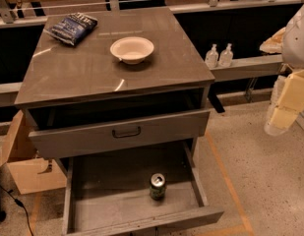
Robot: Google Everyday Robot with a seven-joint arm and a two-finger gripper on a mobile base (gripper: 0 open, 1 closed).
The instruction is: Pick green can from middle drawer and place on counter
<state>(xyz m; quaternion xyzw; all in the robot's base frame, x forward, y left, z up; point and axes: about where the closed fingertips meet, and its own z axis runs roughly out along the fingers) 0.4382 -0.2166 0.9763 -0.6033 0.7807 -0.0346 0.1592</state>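
The green can (157, 186) stands upright, silver lid up, on the floor of the pulled-out middle drawer (107, 186), right of centre and near its front. The counter (87, 70) is the glossy grey-brown top of the cabinet above. My gripper (280, 118) hangs at the right edge of the view, above the floor, higher than the upper drawer and well to the right of and above the can. It holds nothing that I can see.
A white bowl (132, 49) and a dark snack bag (72, 27) lie on the counter. The upper drawer front (126, 132) with a dark handle juts out above the middle drawer. Two clear pump bottles (219, 56) stand on a ledge at the right. A cardboard box (18, 156) sits at the left.
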